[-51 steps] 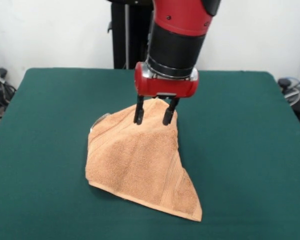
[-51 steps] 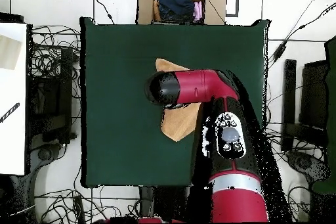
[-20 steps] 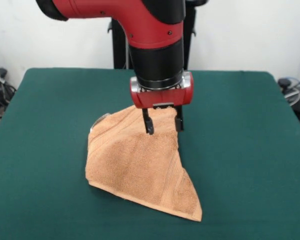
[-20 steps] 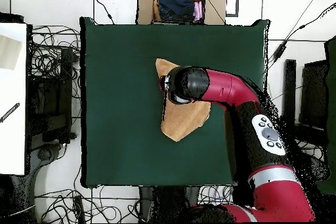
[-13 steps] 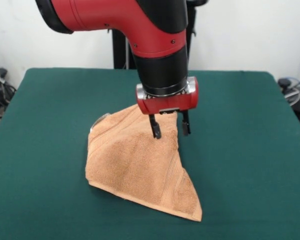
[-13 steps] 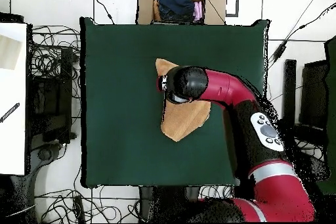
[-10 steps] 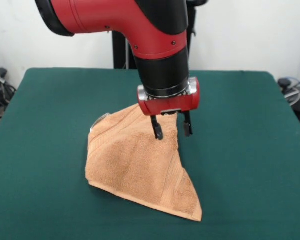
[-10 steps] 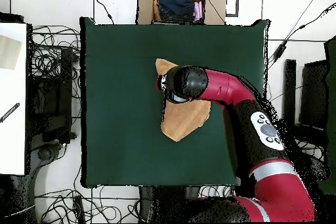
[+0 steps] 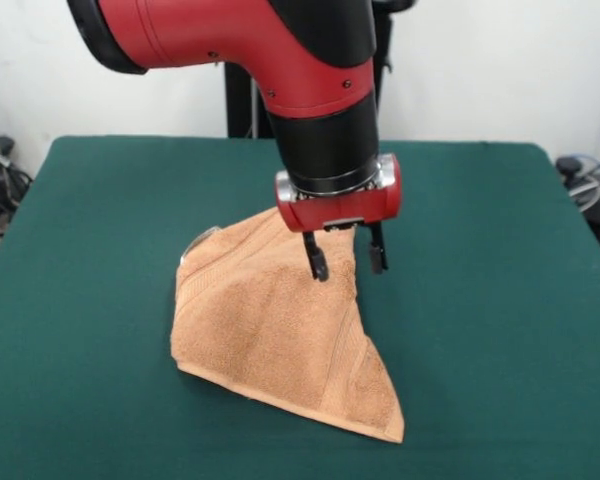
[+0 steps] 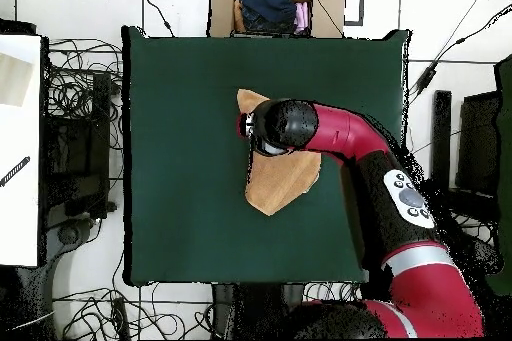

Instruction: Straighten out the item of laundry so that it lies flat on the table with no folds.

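Observation:
The item of laundry (image 9: 280, 330) is a peach-orange terry towel folded over itself into a rough triangle, lying mid-table (image 9: 500, 300) with a small white label at its left corner. My gripper (image 9: 347, 266) hangs open over the towel's far right edge. One fingertip is above the cloth and the other is just past its edge, over the green. Looking down from overhead, the arm covers much of the towel (image 10: 272, 179), and the gripper is hidden under the wrist.
A cardboard box (image 10: 275, 7) of dark and pink clothes stands past the table's top edge in the overhead view. Cables and equipment surround the table (image 10: 180, 107). A white surface (image 10: 20, 147) lies at the left.
The arm swung round and the gripper shifted right and lower, from the towel's far peak to its right edge. The towel has not moved.

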Available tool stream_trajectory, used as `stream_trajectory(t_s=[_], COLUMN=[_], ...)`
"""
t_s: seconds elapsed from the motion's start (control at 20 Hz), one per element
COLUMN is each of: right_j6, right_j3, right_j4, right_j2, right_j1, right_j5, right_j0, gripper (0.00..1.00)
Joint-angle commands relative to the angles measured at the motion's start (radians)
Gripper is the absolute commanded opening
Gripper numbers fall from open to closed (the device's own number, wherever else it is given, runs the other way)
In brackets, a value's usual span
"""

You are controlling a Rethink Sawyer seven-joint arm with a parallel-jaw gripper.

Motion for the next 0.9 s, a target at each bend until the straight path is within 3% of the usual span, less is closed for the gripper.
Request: stream_trajectory(t_s=[0.05, 0.4, 0.9], right_j6=[-0.057, -0.052, -0.138], right_j3=[0.034, -0.042, -0.188], right_j4=[-0.025, -0.037, -0.063], right_j2=[0.056, 0.024, 0.041], right_j1=[-0.025, -0.074, 0.009], right_j5=[0.085, 0.196, 0.315], right_j0=[0.006, 0.043, 0.012], gripper=[1.00, 1.00, 1.00])
